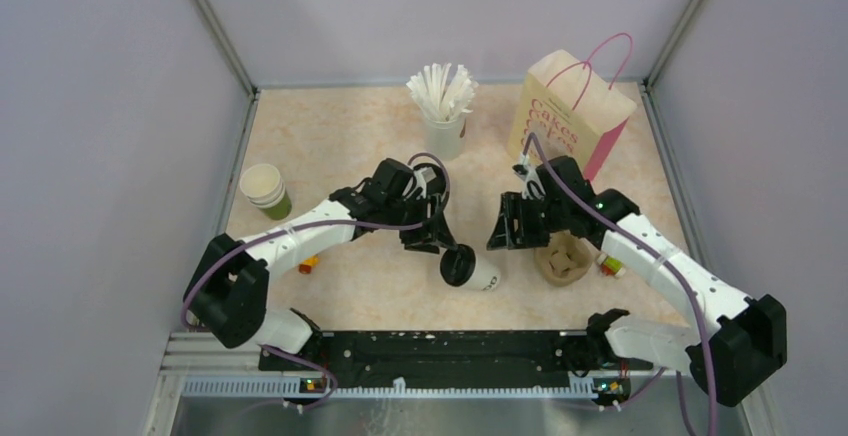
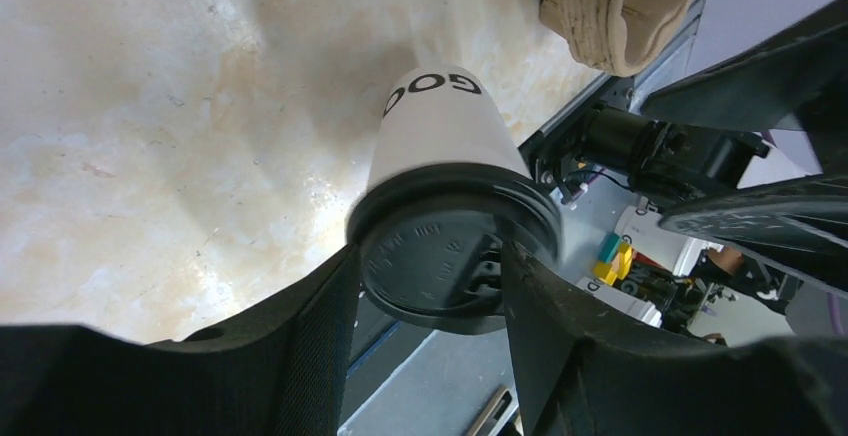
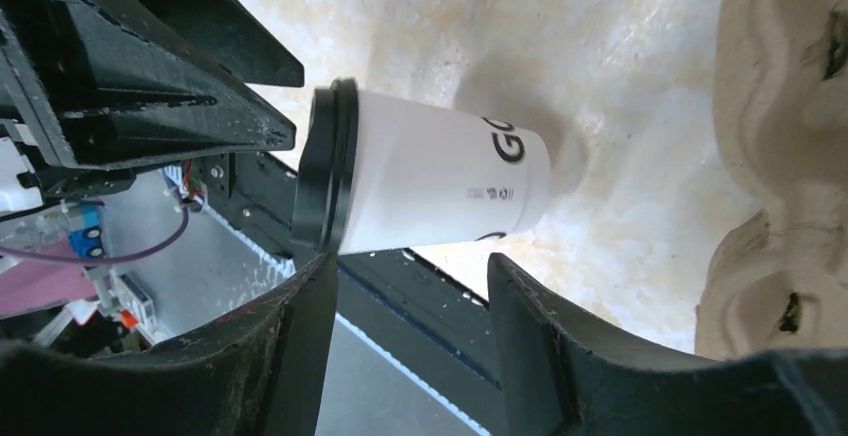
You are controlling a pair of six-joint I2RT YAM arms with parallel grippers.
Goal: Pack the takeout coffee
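Marbled beige tabletop (image 1: 350, 136), near centre: small white paper cup with round black plastic lid (image 1: 475, 272), tilted, base down, judged light and crushable, best taken under the stiff rim; left gripper (image 1: 442, 240) brackets lid, clamping uncertain; right gripper (image 1: 508, 241) spread, empty, beside.

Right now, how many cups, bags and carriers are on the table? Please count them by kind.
Lidded coffee cup: 1
Stack of lidless paper cups: 1 (cups in it too small to count)
Cup of straws: 1
Paper bag: 1
Pulp cup carrier: 1
Total: 5
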